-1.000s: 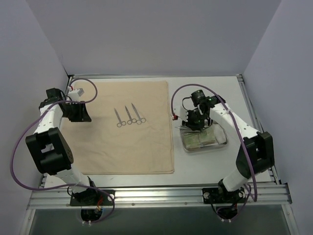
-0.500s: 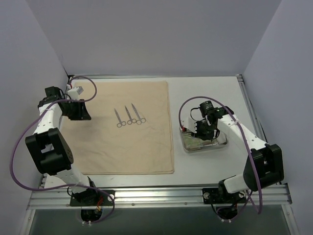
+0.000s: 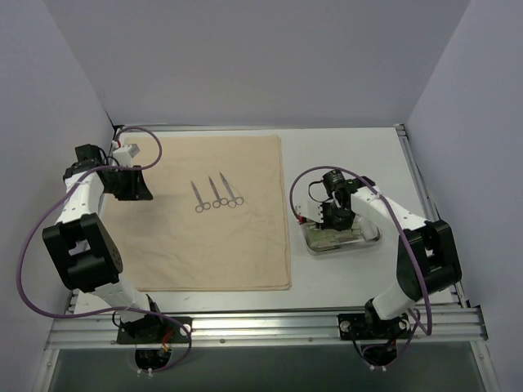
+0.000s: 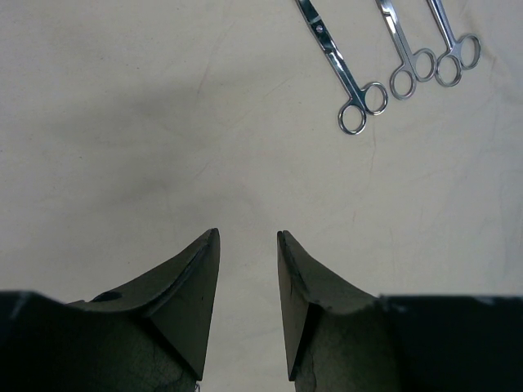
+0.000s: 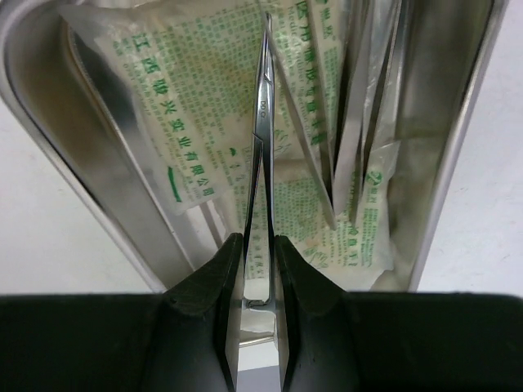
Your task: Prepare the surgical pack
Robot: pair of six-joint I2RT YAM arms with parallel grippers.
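Now right gripper (image 5: 257,242) pinches ring-handled forceps above packets (image 5: 163,106) printed with green Chinese characters — left gripper (image 4: 248,237) gapes, empty.

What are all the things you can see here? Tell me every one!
cloth: one, beige, spread flat on the table.
scissors: three, shiny steel, side by side on the cloth.
tray: one, shiny steel, on the table right of the cloth.
packets: two, pale green, lying in the tray.
ring-handled forceps: one pair, steel, over the packets.
other thin steel tools: count unclear, in the tray beside the forceps.
table: one, white, under everything.
left gripper: black, open, above the cloth, holding nothing.
right gripper: black, shut on the forceps, at the tray.
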